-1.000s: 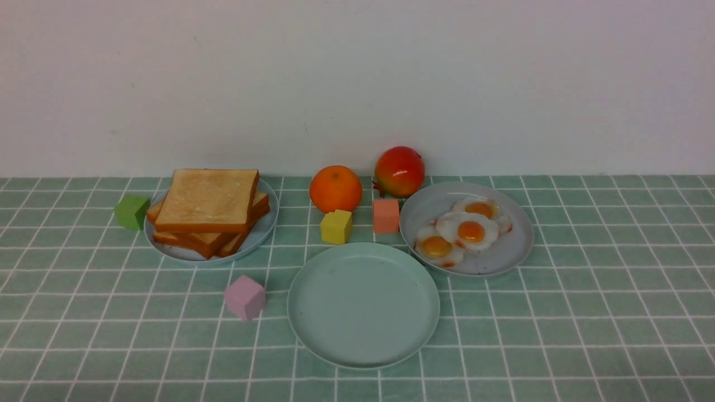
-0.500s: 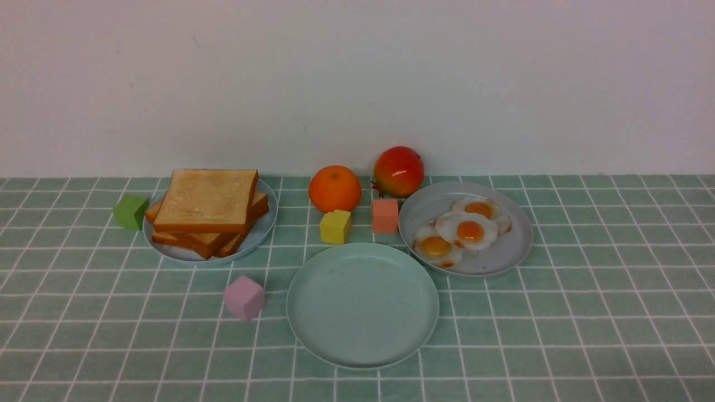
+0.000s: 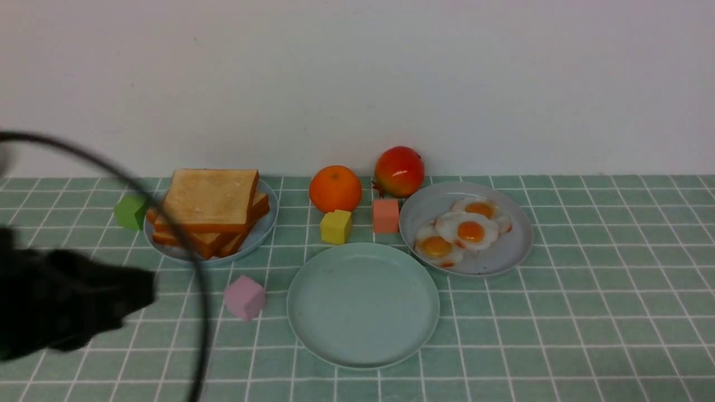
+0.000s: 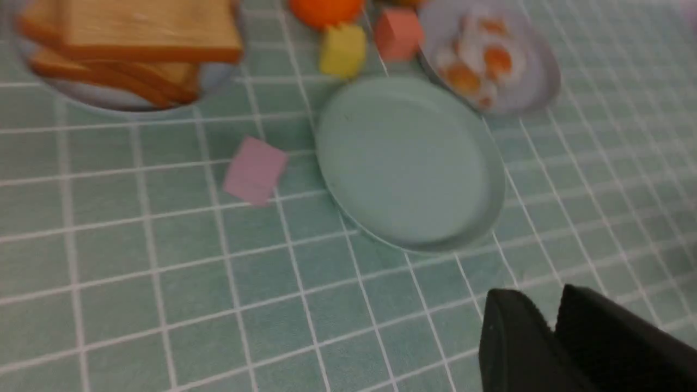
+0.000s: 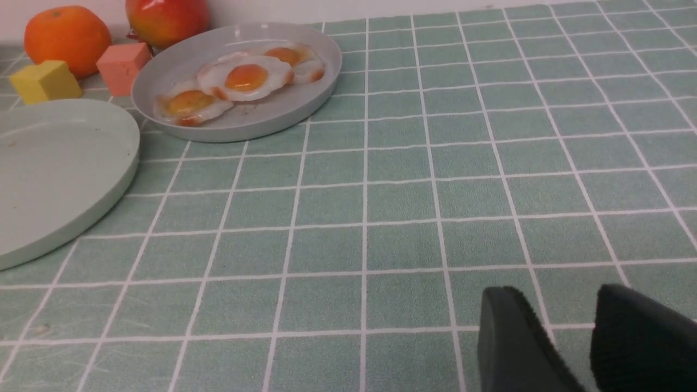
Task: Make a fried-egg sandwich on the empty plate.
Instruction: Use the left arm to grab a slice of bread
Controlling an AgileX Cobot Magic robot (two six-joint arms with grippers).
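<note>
Two empty grippers flank your mint-green plate [image 3: 363, 304]: right gripper [image 5: 566, 307] fingers apart, left gripper [image 4: 547, 318] too blurred to tell.

The worktop [image 3: 586, 312] is covered in matt, faintly woven fabric. The mint-green plate [image 3: 363, 304] looks like smooth, dull plastic. The fried eggs [image 3: 469, 231] shine glossy, the toast [image 3: 206, 198] looks dry and matt, and the red fruit [image 3: 399, 170] is waxy-bright.

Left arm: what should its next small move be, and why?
Probably reach the left gripper toward the toast stack, opening its jaws: the mint-green plate is bare, the gripper holds nothing with jaws nearly together, and the toast lies to the robot's left.
</note>
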